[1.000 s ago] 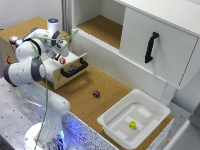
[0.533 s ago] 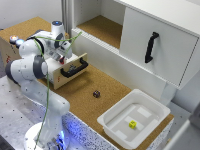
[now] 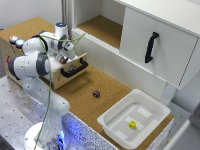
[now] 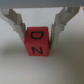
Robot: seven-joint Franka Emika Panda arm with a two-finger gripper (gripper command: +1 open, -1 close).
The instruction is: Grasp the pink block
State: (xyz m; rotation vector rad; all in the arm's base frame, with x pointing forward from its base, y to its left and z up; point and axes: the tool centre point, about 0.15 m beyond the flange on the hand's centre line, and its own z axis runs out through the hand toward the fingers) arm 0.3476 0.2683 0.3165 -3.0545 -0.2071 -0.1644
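Note:
In the wrist view the pink block, a small reddish-pink cube with dark letters on it, sits between my two fingers. My gripper holds it, one finger pressed against each of its sides. In the exterior view my gripper reaches down into the open wooden drawer at the exterior view's left. The pink block is partly hidden there behind the hand.
The drawer has a black handle. A dark cube lies on the cork table top. A white tray at the front right holds a yellow cube. A white cabinet door with a black handle stands at the right.
My hand has moved a little lower into the drawer. Nothing else has moved.

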